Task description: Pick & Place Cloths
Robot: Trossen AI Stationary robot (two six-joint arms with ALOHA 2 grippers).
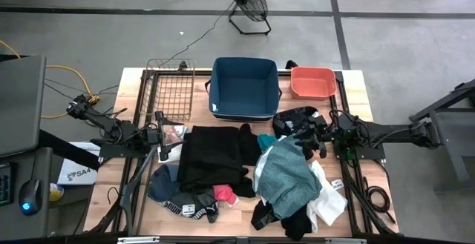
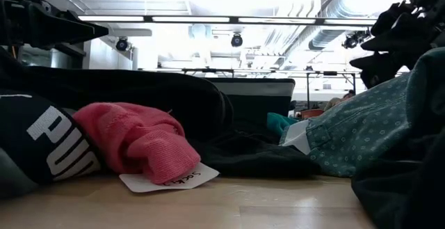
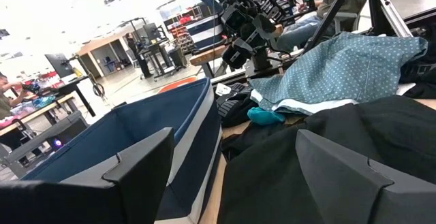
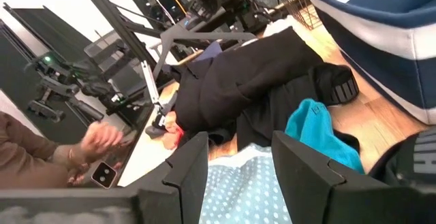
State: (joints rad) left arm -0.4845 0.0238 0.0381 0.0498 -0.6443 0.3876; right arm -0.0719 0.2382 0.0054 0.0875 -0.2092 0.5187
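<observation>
left end effector: fingers spread, holding nothing, at the left edge of the black garment.
cloths: heaped on the bench in front of the blue bin; pink sock near the front.
dotted teal shirt: on the right heap.
right end effector: fingers parted, empty, above that shirt.

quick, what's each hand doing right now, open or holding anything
Left hand: open, holding nothing, over the black cloth beside the blue bin.
Right hand: open, empty, above the dotted teal cloth.
</observation>
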